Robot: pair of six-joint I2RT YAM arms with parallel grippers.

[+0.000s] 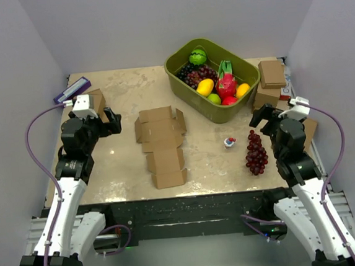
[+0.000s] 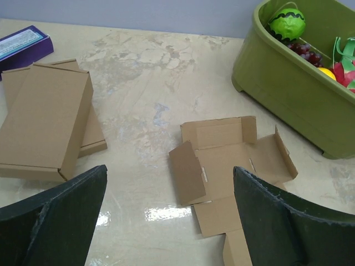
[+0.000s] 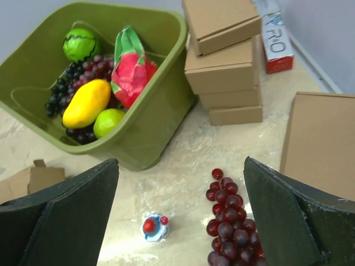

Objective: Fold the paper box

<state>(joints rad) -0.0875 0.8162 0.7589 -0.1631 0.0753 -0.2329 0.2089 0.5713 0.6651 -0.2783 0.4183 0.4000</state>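
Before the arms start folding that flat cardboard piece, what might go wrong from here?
The paper box lies flat on the glossy table, so the open left end effector nudging a flap may only slide the sheet. The grape bunch and the small toy lie between the right end effector and the box; a low reach across could sweep them along.

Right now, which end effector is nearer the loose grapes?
Right. The right end effector hovers close to the loose grapes; the left end effector is beyond the paper box.
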